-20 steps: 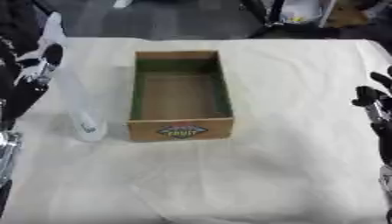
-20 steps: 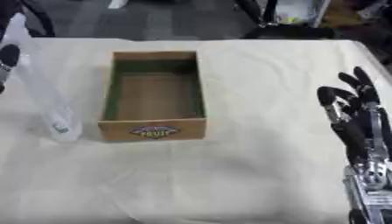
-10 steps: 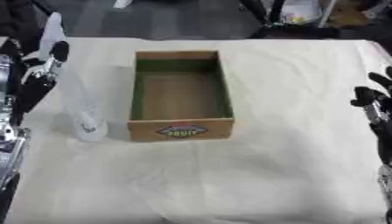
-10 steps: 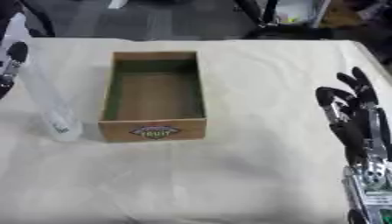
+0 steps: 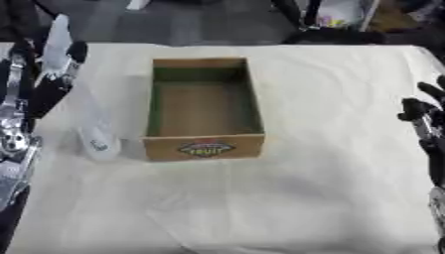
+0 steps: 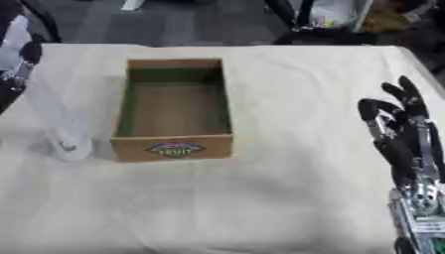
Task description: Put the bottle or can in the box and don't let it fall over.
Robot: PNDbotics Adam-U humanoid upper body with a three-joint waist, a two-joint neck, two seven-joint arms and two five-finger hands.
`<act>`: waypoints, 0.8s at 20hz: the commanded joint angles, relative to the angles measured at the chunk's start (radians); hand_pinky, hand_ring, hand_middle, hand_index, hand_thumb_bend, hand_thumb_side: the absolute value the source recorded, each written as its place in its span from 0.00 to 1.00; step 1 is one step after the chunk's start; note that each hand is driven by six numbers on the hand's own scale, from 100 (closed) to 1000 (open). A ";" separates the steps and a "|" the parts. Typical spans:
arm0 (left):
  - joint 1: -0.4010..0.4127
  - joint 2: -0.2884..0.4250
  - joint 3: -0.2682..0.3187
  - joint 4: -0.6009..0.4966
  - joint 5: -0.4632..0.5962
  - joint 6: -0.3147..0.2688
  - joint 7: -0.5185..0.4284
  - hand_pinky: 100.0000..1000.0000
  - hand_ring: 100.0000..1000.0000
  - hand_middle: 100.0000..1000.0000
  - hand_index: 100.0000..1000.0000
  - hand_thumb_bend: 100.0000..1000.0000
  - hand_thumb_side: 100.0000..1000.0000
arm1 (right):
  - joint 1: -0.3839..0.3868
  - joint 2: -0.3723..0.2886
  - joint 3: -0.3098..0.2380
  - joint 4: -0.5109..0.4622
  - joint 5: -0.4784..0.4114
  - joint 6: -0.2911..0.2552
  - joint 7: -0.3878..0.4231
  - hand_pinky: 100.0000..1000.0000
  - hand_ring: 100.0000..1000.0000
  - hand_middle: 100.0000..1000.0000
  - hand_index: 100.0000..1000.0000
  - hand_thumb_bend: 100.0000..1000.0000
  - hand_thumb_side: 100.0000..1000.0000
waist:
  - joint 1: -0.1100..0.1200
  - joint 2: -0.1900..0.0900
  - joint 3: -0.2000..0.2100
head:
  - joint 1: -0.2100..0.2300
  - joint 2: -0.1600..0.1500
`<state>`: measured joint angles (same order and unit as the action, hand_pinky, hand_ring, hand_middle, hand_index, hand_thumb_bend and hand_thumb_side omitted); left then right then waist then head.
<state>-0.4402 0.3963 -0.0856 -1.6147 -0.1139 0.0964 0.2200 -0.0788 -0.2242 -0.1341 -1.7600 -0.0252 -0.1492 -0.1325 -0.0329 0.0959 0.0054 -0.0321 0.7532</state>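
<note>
At the far left of the left eye view, the left hand [image 5: 35, 74] is raised above the worktop edge with its fingers open beside the upper part of a clear plastic bottle [image 5: 91, 124]; the white top of the bottle protrudes above the fingers. The bottle stands upright with its base resting on the cream cloth [image 5: 260, 198] that covers the worktop, just beside the left wall of the box and outside it. A small mark shows on the lower part of the bottle; it cannot be read. To the right of the bottle lies the cardboard box [image 5: 203, 146], an open rectangular tray with its long axis running away from the robot. Its inner walls are green near the rim, its floor is brown, and its near outer face carries an oval printed label. Nothing is visible inside the box. The cloth to the right of the box shows shallow wrinkles and carries no objects. At the far right, best seen in the right eye view, the right hand [image 6: 404, 144] rests near the worktop edge with its fingers extended upward and spread, holding nothing and well apart from the box.
</note>
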 commanded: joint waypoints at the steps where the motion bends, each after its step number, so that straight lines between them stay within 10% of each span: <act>1: -0.025 0.033 0.000 -0.002 0.003 -0.002 -0.002 0.75 0.82 0.73 0.85 0.49 0.60 | -0.006 -0.014 0.000 -0.011 -0.003 -0.002 0.003 0.64 0.74 0.85 1.00 0.59 0.52 | 0.001 -0.013 -0.003 | 0.001 -0.009; 16: -0.071 0.042 -0.001 0.023 0.027 0.012 -0.032 0.74 0.81 0.72 0.85 0.49 0.62 | -0.004 -0.013 0.000 -0.008 -0.006 -0.002 0.004 0.64 0.74 0.85 1.00 0.59 0.52 | 0.000 -0.013 -0.009 | 0.001 -0.007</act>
<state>-0.4921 0.4055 -0.0890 -1.5835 -0.0935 0.1081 0.1952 -0.0782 -0.2242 -0.1337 -1.7570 -0.0264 -0.1496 -0.1321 -0.0330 0.0959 -0.0020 -0.0320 0.7533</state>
